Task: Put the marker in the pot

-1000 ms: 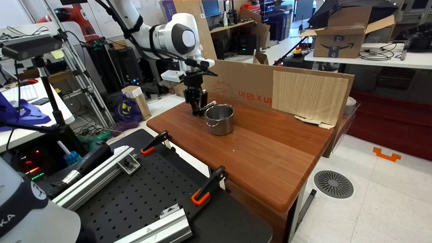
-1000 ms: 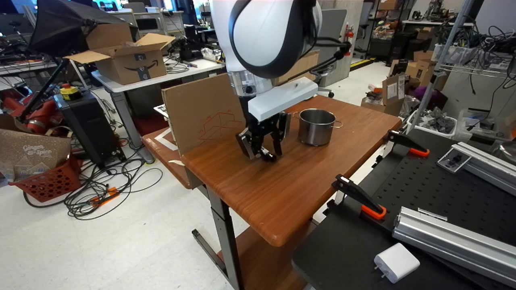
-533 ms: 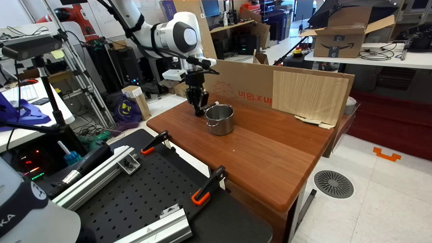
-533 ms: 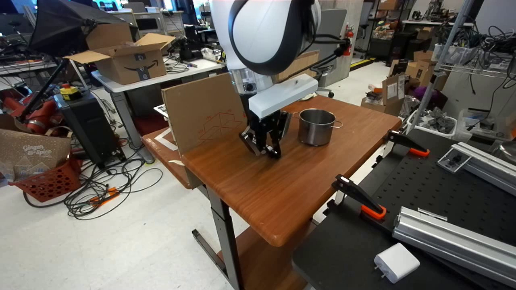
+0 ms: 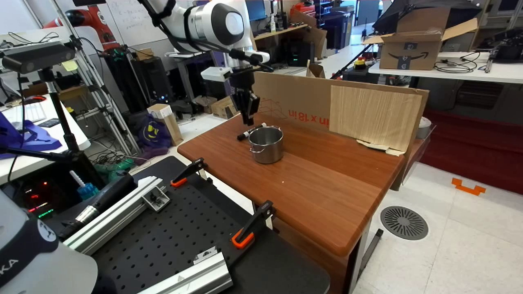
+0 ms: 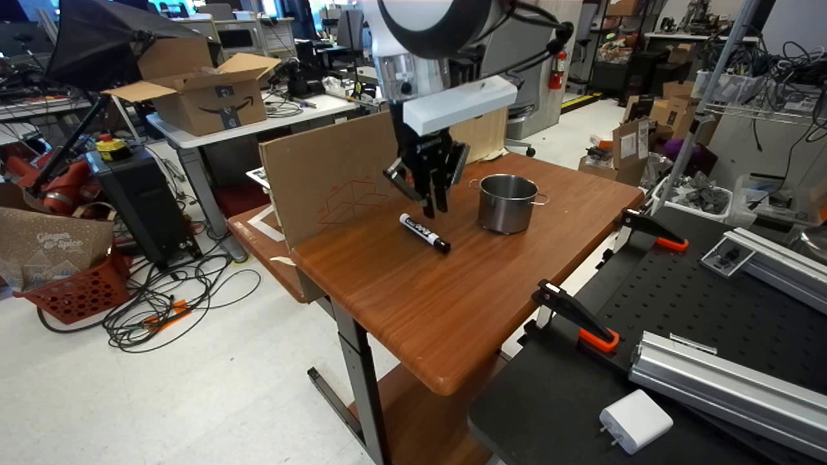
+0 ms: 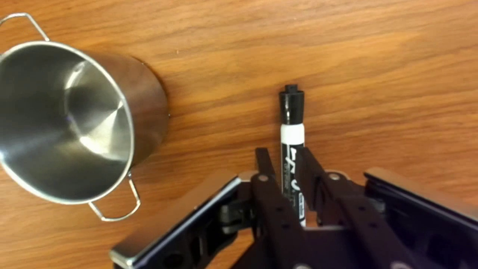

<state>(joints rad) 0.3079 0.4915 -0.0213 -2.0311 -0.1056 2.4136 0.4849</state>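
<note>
The marker (image 6: 424,234), black with a white band and white end, lies flat on the wooden table in an exterior view. The pot (image 6: 507,205), silvery metal with thin wire side handles, stands upright beside it. In another exterior view the marker (image 5: 251,132) lies partly behind the pot (image 5: 266,146). My gripper (image 6: 435,213) hangs above the marker, apart from it. In the wrist view the gripper (image 7: 282,150) is partly open with a narrow gap and nothing held. The marker (image 7: 292,134) shows below and between the fingers, its lower part covered. The pot (image 7: 149,108) is at the left, its inside bare.
A cardboard panel (image 6: 329,174) stands along the table's back edge. Orange-handled black clamps (image 6: 575,316) sit at the edge between the wooden table (image 6: 465,303) and the black perforated board (image 6: 665,284).
My gripper was down at the marker with its fingers wider apart. The fingers have drawn closer together and the gripper has risen. The marker stays on the table, slightly shifted.
</note>
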